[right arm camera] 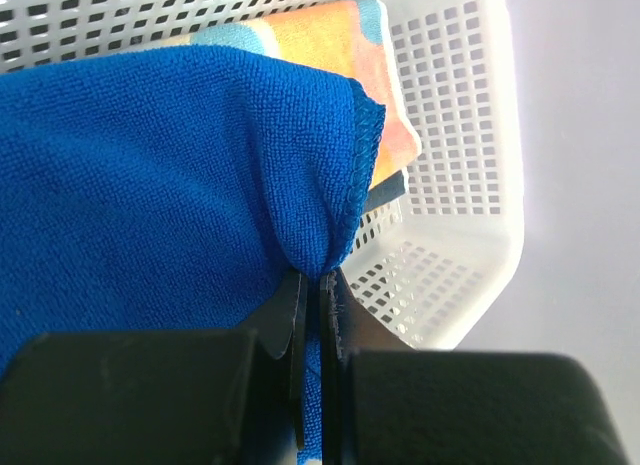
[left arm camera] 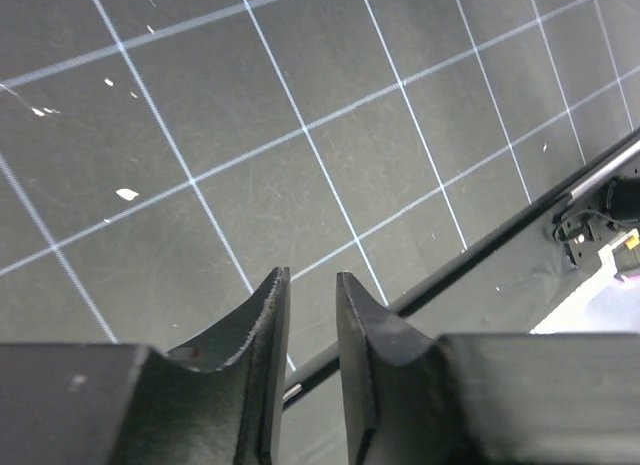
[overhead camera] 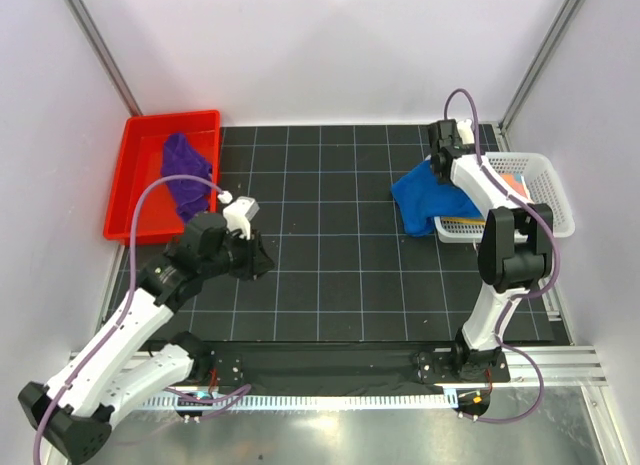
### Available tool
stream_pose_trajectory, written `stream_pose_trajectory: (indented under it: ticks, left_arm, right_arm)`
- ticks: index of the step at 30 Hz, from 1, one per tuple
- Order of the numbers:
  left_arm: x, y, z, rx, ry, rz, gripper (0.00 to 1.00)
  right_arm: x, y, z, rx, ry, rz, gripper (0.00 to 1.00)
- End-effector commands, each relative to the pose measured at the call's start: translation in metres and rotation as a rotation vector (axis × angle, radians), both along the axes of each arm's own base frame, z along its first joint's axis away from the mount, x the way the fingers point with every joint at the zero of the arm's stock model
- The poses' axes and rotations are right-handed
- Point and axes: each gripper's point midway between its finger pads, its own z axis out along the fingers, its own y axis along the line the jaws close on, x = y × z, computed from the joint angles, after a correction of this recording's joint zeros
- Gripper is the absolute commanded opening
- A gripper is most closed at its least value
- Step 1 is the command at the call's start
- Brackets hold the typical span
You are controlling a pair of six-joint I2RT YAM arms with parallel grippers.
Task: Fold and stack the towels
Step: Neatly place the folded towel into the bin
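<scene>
Your right gripper [right arm camera: 320,280] is clamped on a hemmed edge of the royal blue terry towel [right arm camera: 150,185], which lies bunched at about 2 o'clock on the black gridded surface [overhead camera: 330,275], one side draped against the white mesh plastic basket [overhead camera: 548,200] at 3 o'clock. The yellow-orange patterned towel [right arm camera: 330,35] sits inside that basket, and the deep purple terry towel [overhead camera: 185,175] lies crumpled in the red plastic tray [overhead camera: 135,200] at 10 o'clock. Your left gripper [left arm camera: 312,285] hovers over bare surface near 8 o'clock, its jaws slightly apart with nothing between them. Expect the cloth to be light, limp and a little grippy: it will sag, drag and fold on itself, and could snag on the basket rim. Take it by the hem near a corner, and have the left gripper pinch a neighbouring corner so it spreads flat.
</scene>
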Motion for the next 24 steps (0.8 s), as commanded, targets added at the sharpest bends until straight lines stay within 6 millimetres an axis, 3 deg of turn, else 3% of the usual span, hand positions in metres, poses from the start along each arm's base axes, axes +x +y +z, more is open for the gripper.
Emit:
stream_pose_trajectory:
  ticks: [1,16,18,19,24]
  left_arm:
    - [-0.003,0.013,0.014,0.008,-0.096,0.018,0.30]
    - [-0.006,0.023,0.021,-0.005,-0.155,0.057,0.31]
    - [-0.006,0.023,0.022,-0.008,-0.163,0.058,0.32]
    - [-0.006,0.023,0.022,-0.008,-0.163,0.056,0.32]
    - [-0.008,0.022,0.024,-0.014,-0.169,0.047,0.32]
  right_arm:
    - [0.016,-0.011,0.009,-0.028,-0.050,-0.016,0.01]
    - [0.037,-0.057,-0.008,-0.094,-0.127,-0.086,0.01]
    - [0.038,-0.060,-0.008,-0.122,-0.124,-0.083,0.01]
    - [0.034,-0.074,-0.008,-0.133,-0.117,-0.111,0.01]
    - [0.028,-0.094,-0.002,-0.137,-0.133,-0.151,0.01]
